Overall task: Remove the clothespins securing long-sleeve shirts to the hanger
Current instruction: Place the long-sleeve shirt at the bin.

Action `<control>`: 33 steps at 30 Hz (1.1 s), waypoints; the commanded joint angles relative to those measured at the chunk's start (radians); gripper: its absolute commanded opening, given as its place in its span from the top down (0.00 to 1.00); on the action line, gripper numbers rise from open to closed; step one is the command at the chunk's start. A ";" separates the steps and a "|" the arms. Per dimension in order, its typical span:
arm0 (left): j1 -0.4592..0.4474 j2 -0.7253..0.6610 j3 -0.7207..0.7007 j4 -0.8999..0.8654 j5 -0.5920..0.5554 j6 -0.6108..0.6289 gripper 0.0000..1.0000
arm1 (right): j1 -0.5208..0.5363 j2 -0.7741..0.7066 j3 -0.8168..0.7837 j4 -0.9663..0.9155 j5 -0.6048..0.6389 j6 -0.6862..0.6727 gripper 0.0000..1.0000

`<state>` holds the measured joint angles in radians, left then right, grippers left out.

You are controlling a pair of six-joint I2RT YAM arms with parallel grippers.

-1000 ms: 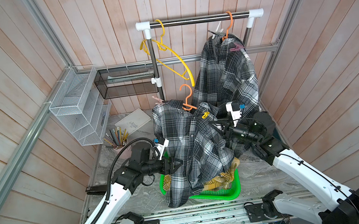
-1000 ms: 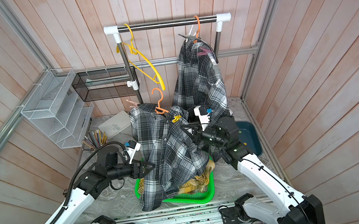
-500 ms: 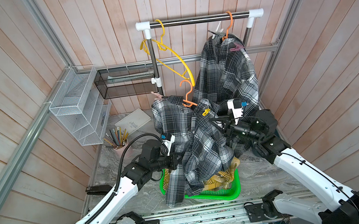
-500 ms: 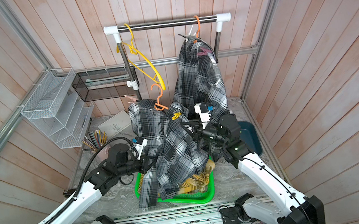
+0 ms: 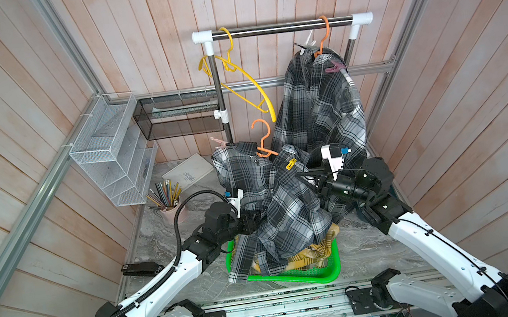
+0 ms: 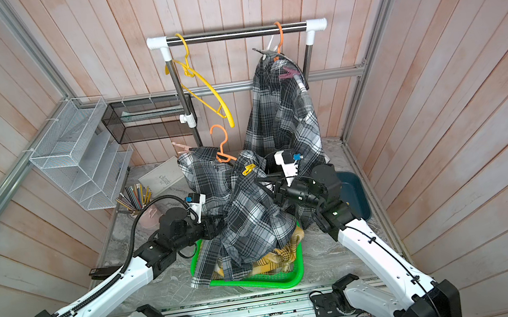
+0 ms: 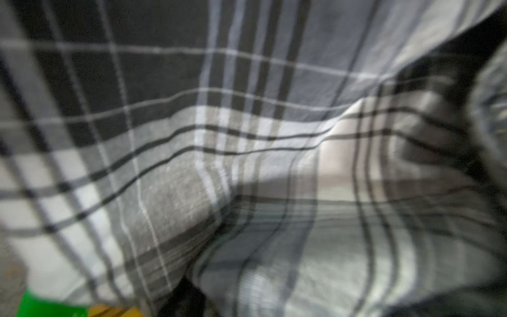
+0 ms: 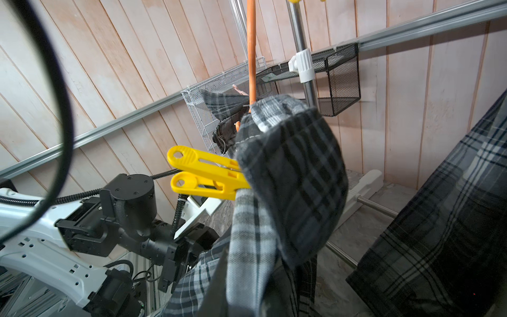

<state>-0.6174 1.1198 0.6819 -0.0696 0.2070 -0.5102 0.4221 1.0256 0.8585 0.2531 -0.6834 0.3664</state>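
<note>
Partly done, I judge: the soft yellow shirt (image 5: pixel 312 253) lies crumpled in the green basket (image 5: pixel 295 279) at the front edge of the table (image 5: pixel 374 246). A hard plastic yellow clothespin (image 8: pixel 205 175) and a pink clothespin (image 5: pixel 219 142) clip the limp grey shirt (image 5: pixel 286 208) mid-table. A mauve clothespin (image 5: pixel 335 67) grips the hung shirt (image 5: pixel 319 107). The right pincer (image 5: pixel 303 177) looks clamped on grey cloth. The left pincer (image 5: pixel 251 226) is buried in folds, so its opening is hidden.

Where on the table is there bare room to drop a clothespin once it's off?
Bare marble tabletop lies between the green basket and the right arm, and between the pencil cup, the black stapler and the left arm. The centre is crowded: the grey checked shirt drapes over the basket.
</note>
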 commanded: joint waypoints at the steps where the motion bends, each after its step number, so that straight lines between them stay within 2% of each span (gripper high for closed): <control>1: 0.000 -0.061 0.002 -0.042 -0.047 0.005 0.25 | 0.000 -0.028 -0.013 -0.001 -0.021 -0.032 1.00; 5: 0.047 -0.172 0.031 -0.110 -0.047 0.043 0.20 | 0.002 -0.030 -0.030 -0.020 -0.012 -0.049 1.00; 10: 0.182 -0.321 0.102 -0.162 0.084 0.096 0.20 | 0.004 -0.022 -0.027 -0.047 -0.018 -0.070 1.00; 12: 0.233 -0.334 0.153 -0.165 0.159 0.103 0.21 | 0.014 -0.030 -0.031 -0.058 -0.017 -0.092 1.00; 17: 0.258 -0.252 0.269 -0.040 0.273 0.085 0.25 | 0.056 -0.059 -0.049 -0.084 0.010 -0.144 1.00; 19: 0.259 -0.192 0.295 0.082 0.348 0.040 0.37 | 0.087 -0.065 -0.049 -0.112 0.059 -0.174 1.00; 22: 0.253 -0.104 0.324 0.201 0.425 -0.020 0.45 | 0.126 -0.066 -0.050 -0.128 0.101 -0.197 1.00; 24: 0.224 -0.063 0.351 0.202 0.408 0.010 0.48 | 0.150 -0.062 -0.049 -0.128 0.114 -0.206 1.00; 28: 0.107 0.004 0.448 0.054 0.228 0.188 0.49 | 0.186 -0.043 -0.032 -0.140 0.140 -0.227 1.00; 33: 0.071 0.032 0.470 0.039 0.110 0.243 0.49 | 0.202 -0.027 -0.027 -0.127 0.140 -0.227 1.00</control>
<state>-0.5392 1.1481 1.1168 -0.0128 0.4183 -0.3481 0.6140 0.9936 0.8139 0.1108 -0.5568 0.1581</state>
